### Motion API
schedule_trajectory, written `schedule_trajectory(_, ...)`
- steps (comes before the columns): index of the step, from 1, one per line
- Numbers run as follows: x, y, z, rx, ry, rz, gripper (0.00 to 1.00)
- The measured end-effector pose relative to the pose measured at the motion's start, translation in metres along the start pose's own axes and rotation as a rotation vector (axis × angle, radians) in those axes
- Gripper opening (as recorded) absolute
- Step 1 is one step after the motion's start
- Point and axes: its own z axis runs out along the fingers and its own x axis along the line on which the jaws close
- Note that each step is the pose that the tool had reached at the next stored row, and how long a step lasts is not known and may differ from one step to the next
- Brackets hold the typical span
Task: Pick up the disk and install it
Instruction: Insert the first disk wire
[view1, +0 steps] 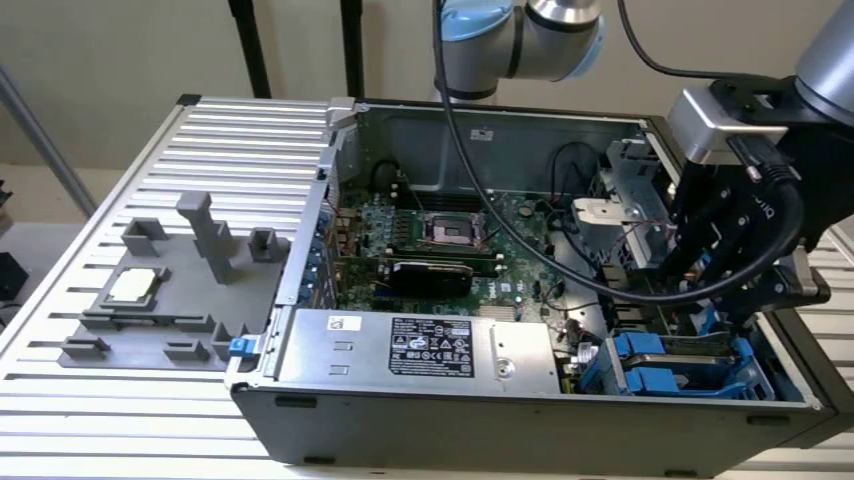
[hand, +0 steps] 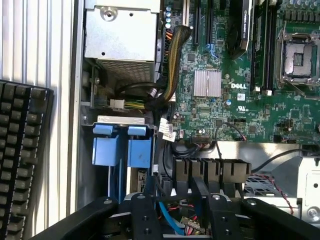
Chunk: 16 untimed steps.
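The disk (view1: 663, 350) sits on edge in the drive cage at the near corner of the open computer case (view1: 534, 430), on the exterior view's right. Its blue carrier rails face up. In the wrist view two blue carrier handles stand side by side at the disk (hand: 121, 150). My gripper (view1: 701, 280) hangs just above and behind that cage, over the cables. The wrist view has my gripper (hand: 182, 202) open, its black fingers (hand: 147, 215) spread apart with only cables behind them and nothing held.
A large silver box with a black-and-white label (view1: 427, 345) fills the case's near side. The motherboard (view1: 441, 240) lies behind it. A grey fixture (view1: 174, 300) holding a small silver chip (view1: 134, 287) sits on the slatted table. A black keyboard (hand: 20, 150) lies beside the case.
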Motion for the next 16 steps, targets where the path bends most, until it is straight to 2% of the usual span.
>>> schedule_trajectory(3, 0.0, 0.0001, -0.007, 0.0001, -0.0071, 0.0, 0.42)
schedule_trajectory(7, -0.001, -0.0074, -0.0145, 0.0003, -0.0235, -0.001, 0.42)
schedule_trajectory(10, -0.001, -0.0196, -0.0189, 0.0005, -0.0432, -0.002, 0.42)
schedule_trajectory(15, -0.001, -0.0423, -0.0242, 0.0009, -0.082, -0.004, 0.42)
schedule_trajectory(16, -0.001, -0.0464, -0.0244, 0.001, -0.087, -0.005, 0.42)
